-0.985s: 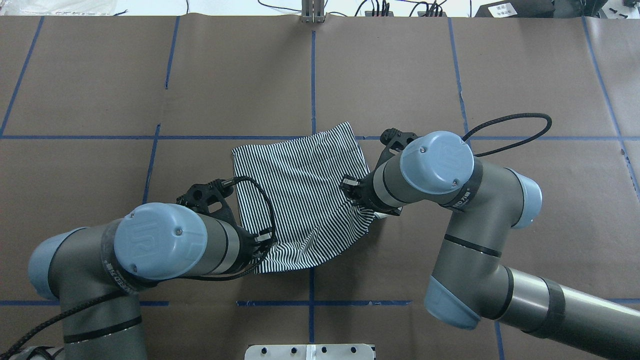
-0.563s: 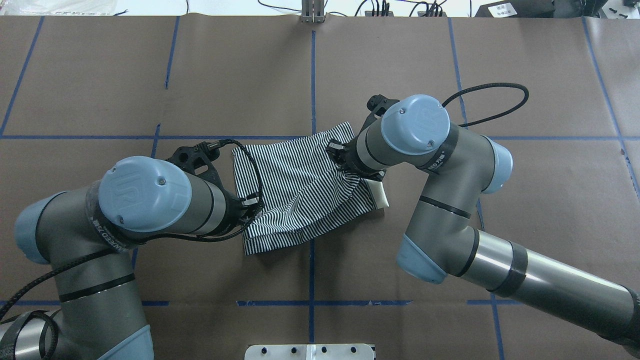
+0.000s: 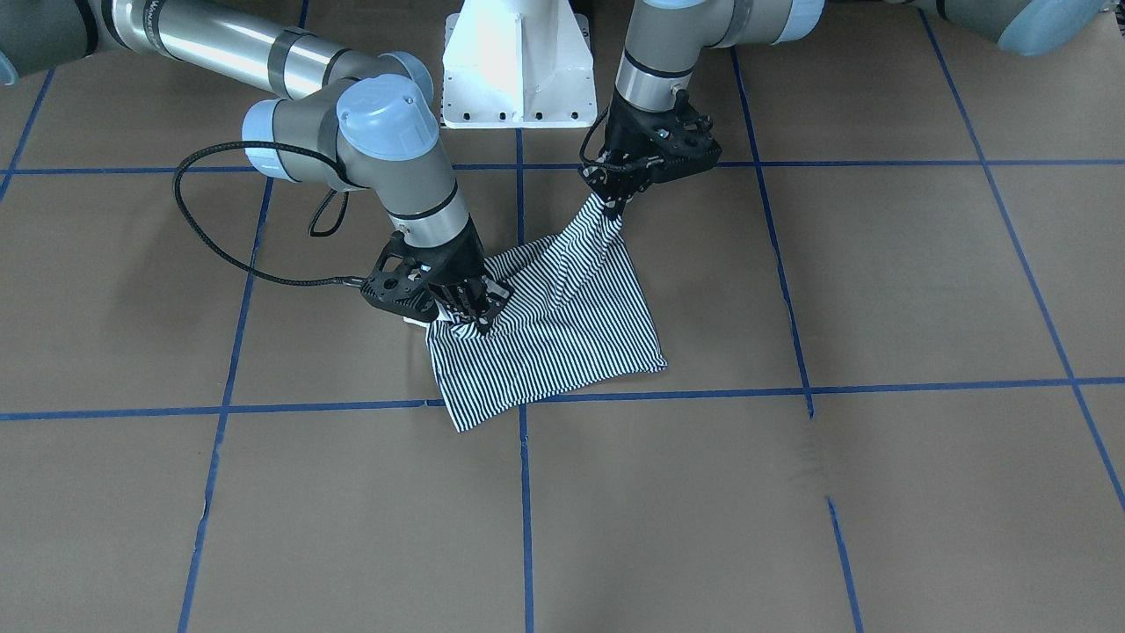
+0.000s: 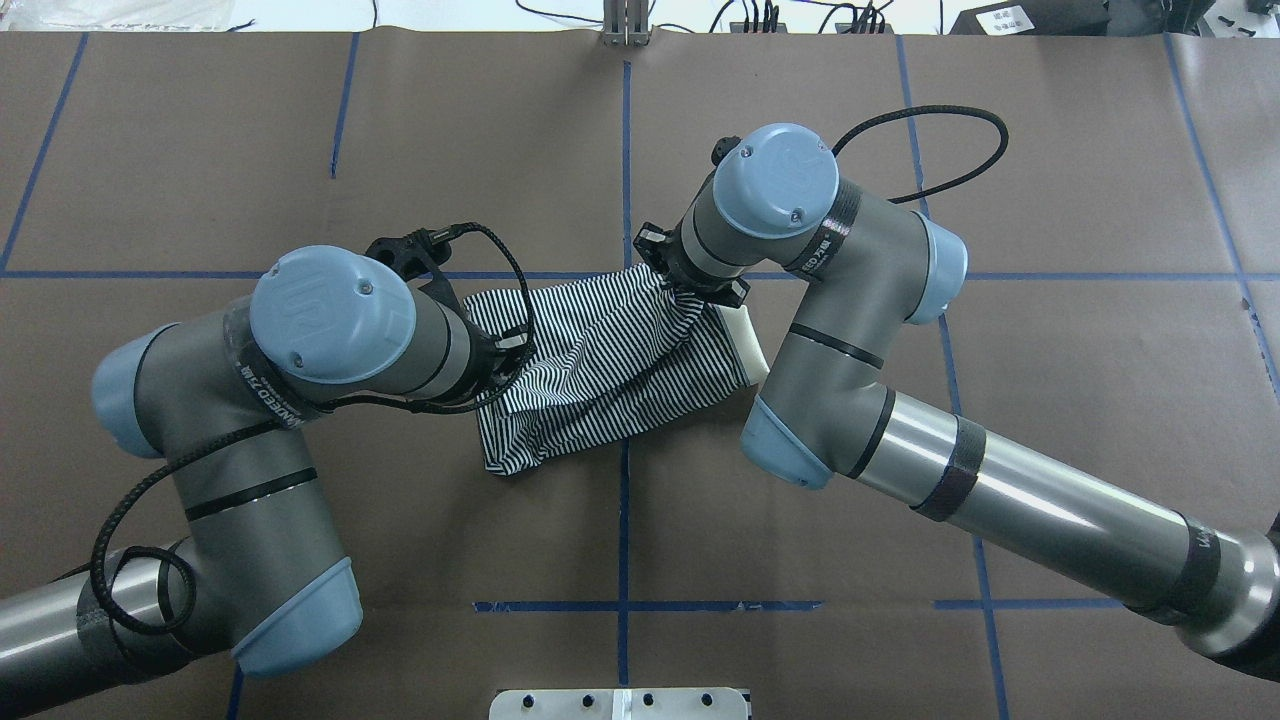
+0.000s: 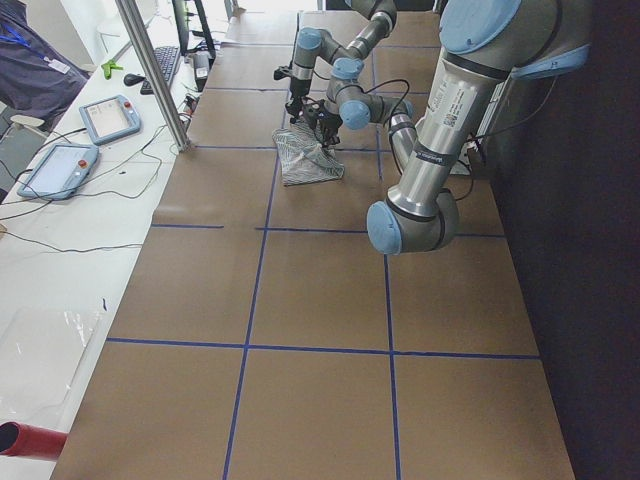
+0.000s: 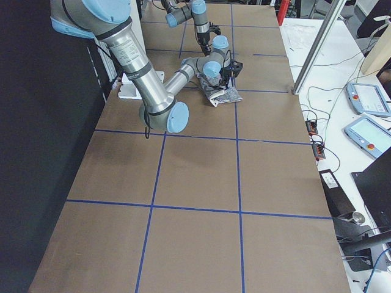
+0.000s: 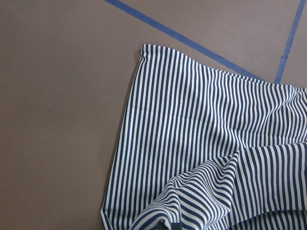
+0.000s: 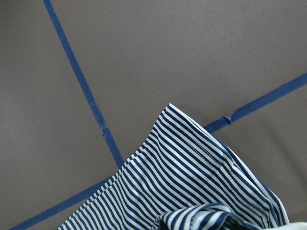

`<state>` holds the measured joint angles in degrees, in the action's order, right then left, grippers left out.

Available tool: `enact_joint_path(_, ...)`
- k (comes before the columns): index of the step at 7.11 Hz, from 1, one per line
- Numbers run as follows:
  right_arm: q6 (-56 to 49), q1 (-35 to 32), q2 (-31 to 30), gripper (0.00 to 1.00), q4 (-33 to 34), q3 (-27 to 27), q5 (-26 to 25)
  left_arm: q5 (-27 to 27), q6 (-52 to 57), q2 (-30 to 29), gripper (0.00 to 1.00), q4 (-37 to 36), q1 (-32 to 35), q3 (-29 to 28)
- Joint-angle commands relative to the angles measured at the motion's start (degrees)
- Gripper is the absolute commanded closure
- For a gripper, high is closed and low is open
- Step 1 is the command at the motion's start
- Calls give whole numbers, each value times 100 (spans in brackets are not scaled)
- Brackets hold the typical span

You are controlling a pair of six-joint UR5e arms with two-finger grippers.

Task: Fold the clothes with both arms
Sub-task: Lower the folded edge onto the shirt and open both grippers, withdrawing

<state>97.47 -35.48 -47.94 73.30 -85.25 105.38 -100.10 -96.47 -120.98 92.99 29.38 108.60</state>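
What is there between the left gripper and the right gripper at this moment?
Only the shirt: its striped cloth runs from the left gripper to the right gripper, and both pinch it. The overhead view shows this plainly.

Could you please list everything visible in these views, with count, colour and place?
polo shirt: one, navy-and-white stripes, cream collar, mid-table, two corners held up.
table: one, brown covering, under everything.
tape lines: several, blue, gridding the table.
pedestal base: one, white, at the robot's edge.
handheld screens: two, grey, on the white side bench.
metal post: one, silver, at the operators' edge.
red tube: one, on the bench's near end.
left gripper: one, black, shut on a raised shirt corner.
right gripper: one, black, shut on the other corner, lower.
left arm, right arm: grey-silver, light blue caps.
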Motion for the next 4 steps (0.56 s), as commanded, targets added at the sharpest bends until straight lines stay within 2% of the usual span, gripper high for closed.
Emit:
enact_joint_path(1,-8,-29,91,100,-8,297,-17,8,190,-31,100,280,313,-531)
enact_joint_path(2,-8,-63,362,88,-8,734,-35,26,190,-136,51,638,523,-951)
enact_joint_path(3,-17,-186,817,1,-26,1486,-35,26,643,-537,1,894,751,-1773)
enact_joint_path(4,-43,-378,952,0,-522,1912,0,17,1169,-776,0,984,1050,-2347)
